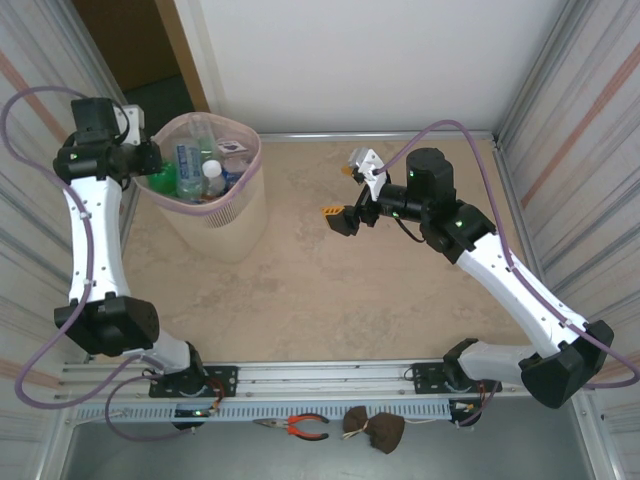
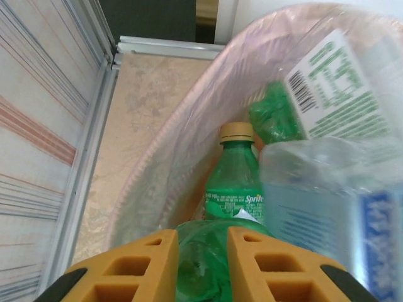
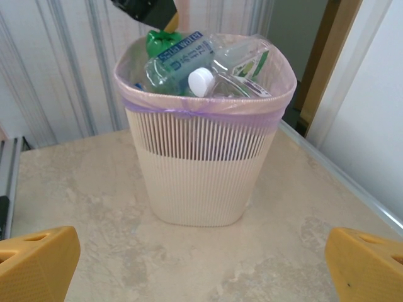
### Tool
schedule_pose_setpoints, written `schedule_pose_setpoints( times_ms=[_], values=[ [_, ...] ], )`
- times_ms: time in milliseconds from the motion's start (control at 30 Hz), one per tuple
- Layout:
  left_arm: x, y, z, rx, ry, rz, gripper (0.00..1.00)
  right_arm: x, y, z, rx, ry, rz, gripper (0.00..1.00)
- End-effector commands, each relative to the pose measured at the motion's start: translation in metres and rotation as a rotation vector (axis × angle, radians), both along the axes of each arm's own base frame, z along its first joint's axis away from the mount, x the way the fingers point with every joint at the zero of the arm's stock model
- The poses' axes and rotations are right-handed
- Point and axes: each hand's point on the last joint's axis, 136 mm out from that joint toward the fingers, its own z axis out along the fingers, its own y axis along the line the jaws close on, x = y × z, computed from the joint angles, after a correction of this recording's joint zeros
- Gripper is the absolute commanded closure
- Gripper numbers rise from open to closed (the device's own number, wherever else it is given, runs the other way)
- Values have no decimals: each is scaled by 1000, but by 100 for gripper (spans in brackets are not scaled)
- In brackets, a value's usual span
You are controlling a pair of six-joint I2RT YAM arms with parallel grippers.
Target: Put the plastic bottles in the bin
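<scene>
The bin (image 1: 228,238) sits far left on the surface (image 1: 380,300), stuffed with plastic bottles (image 3: 179,63). They look light, crinkly and slippery and I'd guess they cave when squeezed, so grab the stiffer neck. The Sprite bottle (image 2: 234,182) stands against the wall, cap up, long axis near vertical. The left gripper (image 2: 203,236) jaws flank a crushed green bottle (image 2: 200,270), can't tell if pinching, while the right gripper (image 3: 201,255) jaws are spread wide, empty.

Left arm (image 1: 95,240) and right arm (image 1: 510,285): white shells, black joints, lilac cables (image 1: 450,124) looping at nine and three o'clock. Left tool (image 2: 201,251) and right tool (image 3: 201,264) carry hollowed orange plastic fingers (image 2: 157,267).
</scene>
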Motion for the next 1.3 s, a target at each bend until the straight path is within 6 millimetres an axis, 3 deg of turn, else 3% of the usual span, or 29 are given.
schedule_pose_setpoints(
  times_ms=[0,100,267,467,600,800,967,1167,1267],
  values=[
    [-8,1,-40,7,113,-1,74,-6,-1,15,8,-39,1,1],
    [-10,3,-59,11,150,6,75,-4,-1,14,6,-38,0,1],
    [-6,-4,-54,-27,120,-11,73,-4,0,17,10,-40,4,1],
    [-12,-17,9,-74,-42,-33,56,-6,-4,21,18,-40,-15,1],
    [-27,-27,52,-98,-134,-54,48,-6,-9,23,15,-46,-41,1],
    [-57,-49,85,-100,-196,-96,43,-6,-22,25,15,-44,-96,1],
    [-84,-79,82,-119,-195,-164,39,7,-52,22,41,7,-242,1],
    [-120,-123,70,-152,-221,-280,36,25,-112,2,103,119,-485,1],
    [-136,-140,56,-168,-223,-320,35,20,-137,-7,106,135,-570,1]
  ],
)
